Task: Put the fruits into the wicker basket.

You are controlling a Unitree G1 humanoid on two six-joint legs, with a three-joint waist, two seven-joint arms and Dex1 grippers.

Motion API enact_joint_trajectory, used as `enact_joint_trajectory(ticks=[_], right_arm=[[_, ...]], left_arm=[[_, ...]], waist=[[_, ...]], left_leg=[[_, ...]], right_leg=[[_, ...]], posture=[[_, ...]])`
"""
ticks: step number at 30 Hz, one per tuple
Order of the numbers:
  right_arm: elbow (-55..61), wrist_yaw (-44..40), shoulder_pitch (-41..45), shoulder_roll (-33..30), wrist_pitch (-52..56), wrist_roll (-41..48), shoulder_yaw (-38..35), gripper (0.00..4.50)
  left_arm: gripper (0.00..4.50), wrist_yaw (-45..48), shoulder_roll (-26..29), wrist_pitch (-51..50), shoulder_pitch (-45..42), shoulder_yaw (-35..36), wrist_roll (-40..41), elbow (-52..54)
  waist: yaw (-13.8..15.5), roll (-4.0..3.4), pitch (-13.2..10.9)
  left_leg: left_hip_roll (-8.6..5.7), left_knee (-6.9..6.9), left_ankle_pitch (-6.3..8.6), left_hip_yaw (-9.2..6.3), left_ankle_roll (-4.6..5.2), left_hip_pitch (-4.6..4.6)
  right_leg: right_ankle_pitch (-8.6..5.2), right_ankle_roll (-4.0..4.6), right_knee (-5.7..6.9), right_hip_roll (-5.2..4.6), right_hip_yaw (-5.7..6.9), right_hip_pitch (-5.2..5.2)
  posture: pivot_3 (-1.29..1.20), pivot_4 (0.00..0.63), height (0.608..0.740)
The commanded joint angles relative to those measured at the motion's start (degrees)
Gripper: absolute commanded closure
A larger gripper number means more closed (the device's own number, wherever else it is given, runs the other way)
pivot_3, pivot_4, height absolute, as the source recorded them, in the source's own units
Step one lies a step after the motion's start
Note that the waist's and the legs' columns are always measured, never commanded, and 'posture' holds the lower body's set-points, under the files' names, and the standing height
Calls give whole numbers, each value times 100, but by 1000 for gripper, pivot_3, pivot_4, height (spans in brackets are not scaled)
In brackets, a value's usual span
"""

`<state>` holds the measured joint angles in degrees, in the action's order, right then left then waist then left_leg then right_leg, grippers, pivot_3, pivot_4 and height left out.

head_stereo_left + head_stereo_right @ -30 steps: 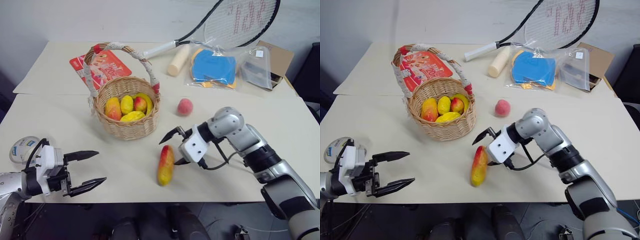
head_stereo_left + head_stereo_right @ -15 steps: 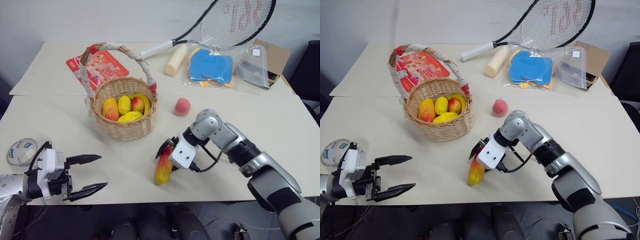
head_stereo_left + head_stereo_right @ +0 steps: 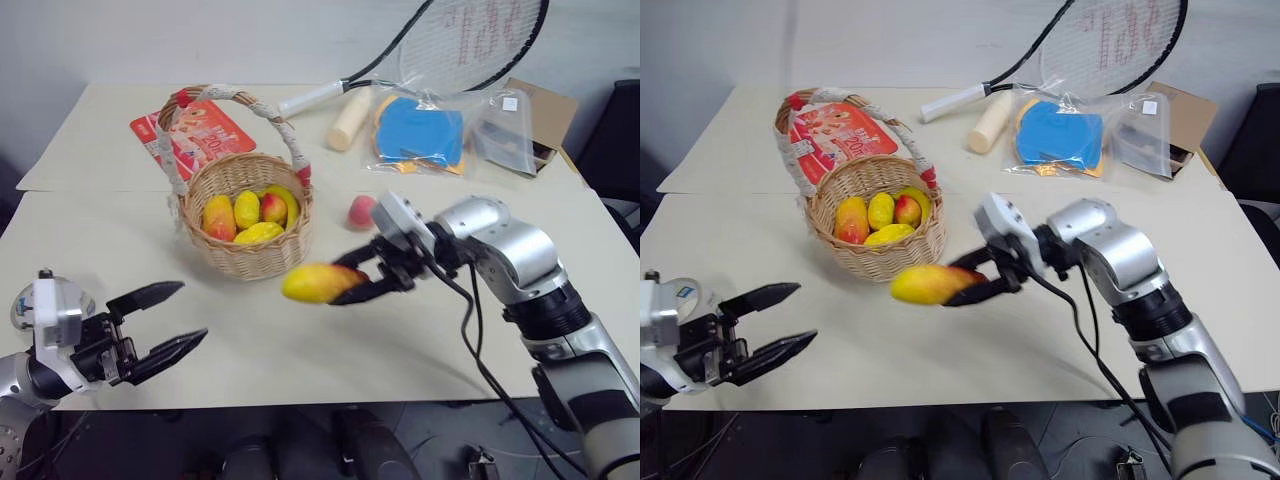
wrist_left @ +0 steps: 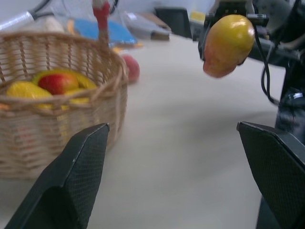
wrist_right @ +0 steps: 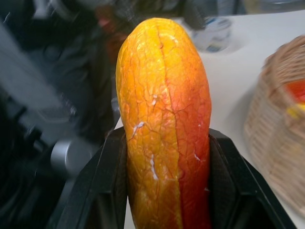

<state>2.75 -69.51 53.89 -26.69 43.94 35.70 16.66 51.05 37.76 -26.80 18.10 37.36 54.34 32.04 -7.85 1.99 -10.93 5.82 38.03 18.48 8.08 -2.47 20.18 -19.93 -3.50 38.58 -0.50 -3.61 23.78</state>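
1. The long yellow-orange fruit [image 3: 318, 282] is gripped by the right end effector [image 3: 362, 274] and held level above the bench [image 3: 420, 340], just beside the wicker basket [image 3: 247, 225].
2. The left end effector [image 3: 160, 325] is held wide open, low over the bench edge.
3. The peach [image 3: 359, 211] is seen on the bench.

One wicker basket [image 3: 248, 235] holds five fruits [image 3: 246, 208]. One elongated fruit [image 3: 318, 282] and one peach [image 3: 359, 212] are outside it. The worktop [image 3: 120, 245] also carries one racket [image 3: 470, 40], one tape roll [image 3: 18, 308], one cardboard box [image 3: 545, 115] and one red packet [image 3: 195, 135]. Two pincers: left [image 3: 160, 322], right [image 3: 360, 275].
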Motion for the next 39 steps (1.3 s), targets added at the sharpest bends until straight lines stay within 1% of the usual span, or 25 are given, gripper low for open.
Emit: enact_joint_trajectory(ticks=[1, 4, 7, 9, 11, 12, 14, 15, 17, 19, 20, 21, 22, 23, 25, 27, 30, 31, 33, 34, 36, 38, 39], right_arm=[[4, 1441, 568, 831, 1256, 416, -559, 2851], [-383, 2298, 1012, 1506, 1633, 178, -657, 2851], [-1033, 3044, 1336, 2007, 1387, -349, -607, 2851], [-1405, 3414, 1459, 2229, 1133, -670, -605, 2851], [-1753, 3779, 1546, 2353, 900, -1059, -523, 2851], [-1867, 3833, 1559, 2391, 755, -1189, -489, 2851], [-1943, 3755, 1559, 2427, 525, -1360, -391, 2122], [-1929, 3677, 1552, 2444, 435, -1394, -375, 1880], [-1730, 3349, 1479, 2419, 199, -1363, -348, 1172], [-1383, 2827, 1334, 2218, -68, -1297, -293, 480], [-1212, 2540, 1230, 2045, -428, -1395, -211, 172], [-988, 2065, 1080, 1796, -795, -1437, -102, 34], [-803, 1648, 948, 1586, -1008, -1406, -24, 34], [-494, 1046, 710, 1286, -1128, -1188, -27, 34], [-71, 213, 349, 905, -1266, -797, -111, 34], [225, -386, -132, 449, -1512, -607, -266, 34], [195, -399, -757, -148, -1886, -943, -453, 34], [19, -44, -1012, -232, -2018, -1081, -688, 34], [-283, 410, -1356, -281, -2357, -1243, -1043, 34], [-534, 519, -1630, -360, -2848, -1391, -1270, 34], [-1086, 465, -2306, -674, -4347, -1817, -1650, 34], [-1475, 584, -2775, -824, -5315, -1992, -1999, 34], [-1638, 785, -3066, -854, -5481, -1926, -2322, 34]], left_arm=[[0, -517, -246, 103, 99, 252, 242, 418], [0, -764, -456, 321, 112, 327, 159, 525], [0, -811, -550, 520, 218, 365, 1, 596], [0, -818, -580, 614, 330, 410, -64, 609], [0, -814, -584, 689, 444, 463, -130, 576], [0, -812, -592, 734, 485, 482, -160, 553], [0, -761, -584, 820, 566, 483, -259, 494], [0, -760, -578, 845, 577, 467, -283, 476], [0, -762, -557, 877, 576, 423, -314, 463], [0, -753, -514, 880, 545, 377, -328, 451], [0, -741, -479, 868, 523, 356, -324, 439], [0, -724, -431, 847, 494, 337, -317, 414], [0, -697, -387, 832, 471, 322, -311, 383], [0, -627, -303, 811, 436, 289, -330, 317], [0, -508, -169, 801, 387, 246, -361, 201], [0, -387, -15, 789, 276, 172, -388, 79], [0, -230, 143, 885, 42, 78, -508, -71], [0, -171, 201, 910, -26, 50, -559, -112], [0, -94, 276, 915, -103, 17, -612, -155], [0, -42, 336, 895, -138, -10, -634, -169], [0, 142, 511, 812, -167, -84, -686, -215], [0, 278, 660, 712, -179, -141, -687, -273], [0, 325, 746, 658, -206, -199, -710, -331]], waist=[[-28, 0, 0], [-18, 4, 3], [-17, 14, 10], [-19, 20, 13], [-14, 19, 13], [-19, 19, 12], [-21, 18, 12], [-22, 18, 12], [-32, 17, 11], [-41, 16, 11], [-34, 16, 11], [-24, 16, 11], [-12, 16, 11], [5, 17, 11], [37, 18, 11], [57, 17, 11], [74, 16, 10], [66, 15, 10], [54, 17, 11], [48, 16, 10], [69, 15, 10], [121, 10, 7], [142, 7, 5]], left_leg=[[1, -2, -9, -3, -17, 5], [-1, -4, -10, -4, -18, 30], [-5, 5, -11, 5, -14, 71], [-9, 13, -14, 3, -9, 101], [-12, 12, -13, 4, -7, 107], [-12, 11, -12, 5, -6, 107], [-12, 8, -12, 6, -6, 109], [-11, 6, -12, 7, -6, 109], [-11, 1, -12, 9, -7, 110], [-7, -1, -12, 13, -10, 110], [-6, -3, -12, 12, -11, 109], [-5, -4, -12, 10, -11, 110], [-6, -5, -12, 9, -11, 110], [-7, -6, -11, 6, -10, 109], [-9, -4, -9, 5, -6, 109], [-12, -4, -6, 0, 1, 106], [-13, 1, -3, 1, 6, 104], [-13, 4, -3, 3, 7, 102], [-15, 4, -4, 9, 7, 97], [-15, 4, -5, 10, 5, 97], [-25, 3, -6, 17, 3, 97], [-30, -4, -6, 25, 3, 98], [-31, -5, -5, 29, 3, 98]], right_leg=[[0, 1, -1, 4, 1, 5], [0, 1, -3, 3, 4, 27], [0, 0, -1, -2, 1, 66], [2, -4, -1, -5, 4, 89], [2, -4, -7, -7, 5, 90], [2, -4, -10, -7, 5, 90], [2, -4, -13, -6, 5, 93], [2, -4, -14, -5, 5, 94], [2, -4, -14, -3, 4, 100], [2, -4, -12, 3, 2, 103], [2, -4, -13, 4, 3, 103], [2, -4, -14, 4, 6, 102], [2, -4, -17, 4, 6, 101], [2, -5, -24, 2, 9, 94], [5, -10, -47, -2, 24, 74], [10, -19, -52, -4, 16, 70], [13, -23, -56, -4, 12, 67], [13, -23, -55, -4, 10, 66], [14, -23, -53, -1, 5, 66], [14, -23, -52, 1, 3, 66], [14, -22, -53, 5, 3, 67], [14, -22, -63, 6, 6, 66], [14, -22, -67, 6, 3, 67]], posture=[[0, 150, 740], [0, 150, 740], [0, 150, 740], [0, 150, 740], [0, 150, 740], [0, 150, 740], [0, 150, 740], [0, 150, 740], [0, 150, 740], [0, 150, 740], [0, 150, 740], [0, 150, 740], [0, 150, 740], [0, 150, 740], [0, 150, 740], [0, 150, 740], [0, 150, 740], [0, 150, 740], [0, 150, 740], [0, 150, 740], [0, 150, 740], [0, 150, 740], [0, 150, 740]])
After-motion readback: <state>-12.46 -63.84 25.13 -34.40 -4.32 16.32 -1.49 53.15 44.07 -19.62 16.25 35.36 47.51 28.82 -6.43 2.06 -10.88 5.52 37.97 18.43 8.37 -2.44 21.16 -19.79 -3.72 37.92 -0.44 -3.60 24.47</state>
